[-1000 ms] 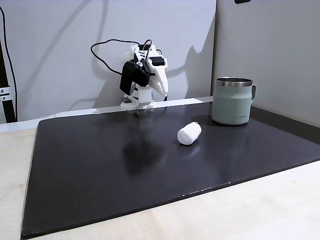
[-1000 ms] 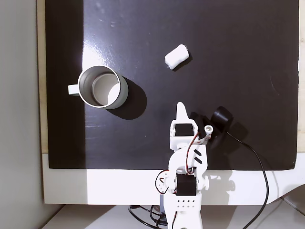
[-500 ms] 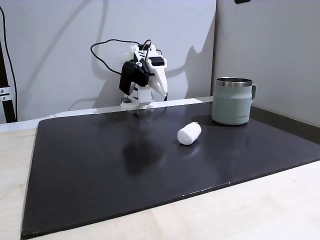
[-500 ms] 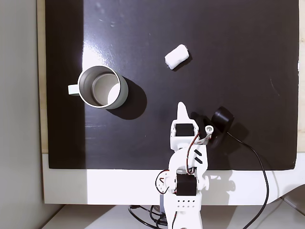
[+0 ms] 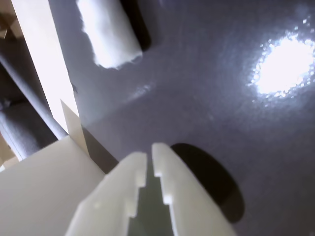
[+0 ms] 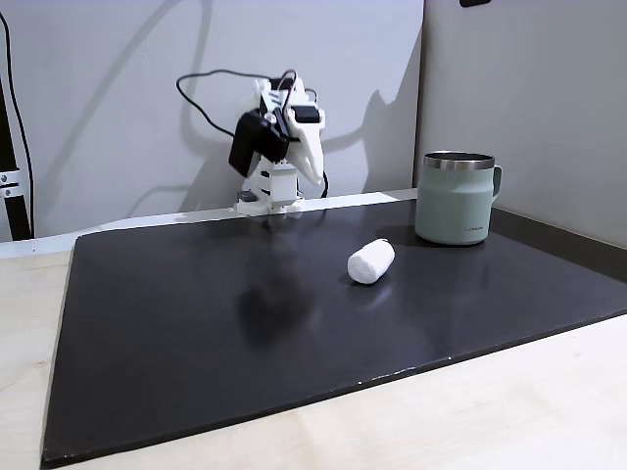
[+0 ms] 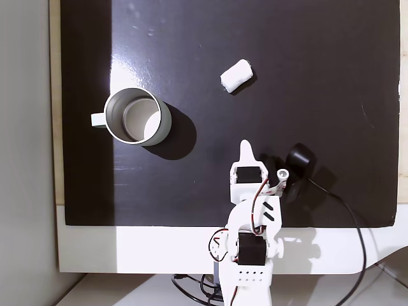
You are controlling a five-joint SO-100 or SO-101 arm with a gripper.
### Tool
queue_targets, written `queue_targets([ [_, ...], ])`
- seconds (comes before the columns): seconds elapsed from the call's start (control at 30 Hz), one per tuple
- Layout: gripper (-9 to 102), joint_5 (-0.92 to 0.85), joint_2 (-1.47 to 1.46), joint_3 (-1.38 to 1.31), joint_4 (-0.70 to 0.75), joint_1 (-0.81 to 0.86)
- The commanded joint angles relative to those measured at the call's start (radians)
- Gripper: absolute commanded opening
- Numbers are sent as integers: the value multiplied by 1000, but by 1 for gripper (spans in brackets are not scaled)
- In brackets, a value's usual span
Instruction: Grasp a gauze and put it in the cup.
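Observation:
The gauze (image 6: 371, 261) is a small white roll lying on its side on the black mat (image 6: 196, 323), apart from everything else. It lies near the mat's middle in a fixed view (image 7: 236, 74) and sits at the top left of the wrist view (image 5: 108, 34). The sage-green cup (image 6: 457, 197) with its steel rim stands upright to the right of the roll; from above the cup (image 7: 164, 131) looks empty. My gripper (image 7: 245, 146) hangs folded back near the arm's base, well short of the roll. Its white fingers (image 5: 165, 167) lie almost together, shut, with nothing between them.
The mat lies on a light wooden table (image 6: 470, 411). My arm's base (image 7: 245, 268) stands on a white strip at the mat's edge, with a black cable (image 7: 354, 223) trailing off it. Grey walls (image 6: 529, 88) close off the back and the cup's side.
The folded arm has moved a little at the back of the mat, and the gripper tip has shifted slightly sideways. Gauze and cup have not moved.

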Motion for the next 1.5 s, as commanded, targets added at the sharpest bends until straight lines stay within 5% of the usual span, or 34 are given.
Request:
queue_targets([
  [0.0,0,-5,-275,-301,46,34],
  [0.67,6,-410,-1397,-1433,655,104],
  [1.0,26,-495,-1669,-1744,795,52],
  [1.2,29,-505,-1963,-2168,946,40],
  [1.47,31,-517,-2141,-2281,946,20],
])
